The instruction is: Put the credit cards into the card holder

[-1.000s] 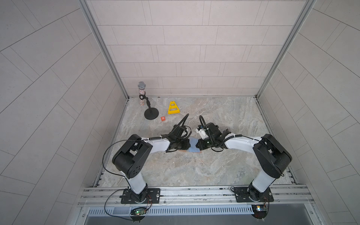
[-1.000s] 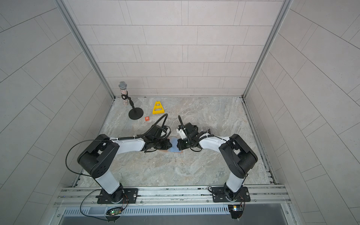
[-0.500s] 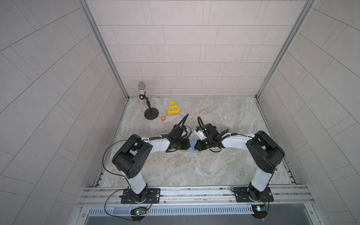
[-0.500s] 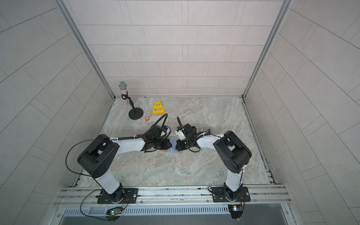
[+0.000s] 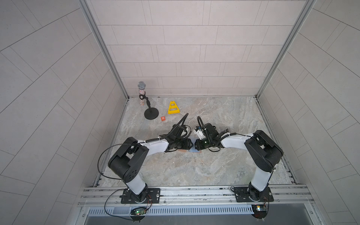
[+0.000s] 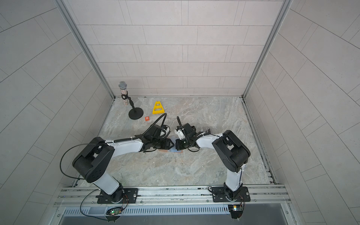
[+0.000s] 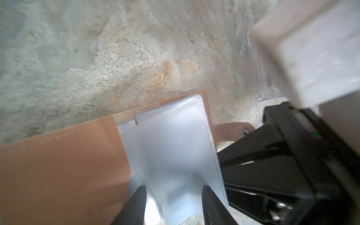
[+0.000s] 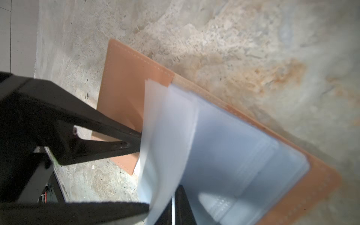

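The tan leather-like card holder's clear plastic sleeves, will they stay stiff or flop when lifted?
Probably floppy: the clear plastic sleeve curls in the right wrist view. Likely light and slippery: thin glossy film. The card holder's tan cover lies flat, so seems stiffer.

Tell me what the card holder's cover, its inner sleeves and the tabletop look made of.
The card holder: tan matte leather or imitation, judging by its stitched edge. Its sleeves: thin, glossy translucent plastic, probably vinyl; one curls up. The tabletop: veined stone look, maybe marble or a printed laminate.
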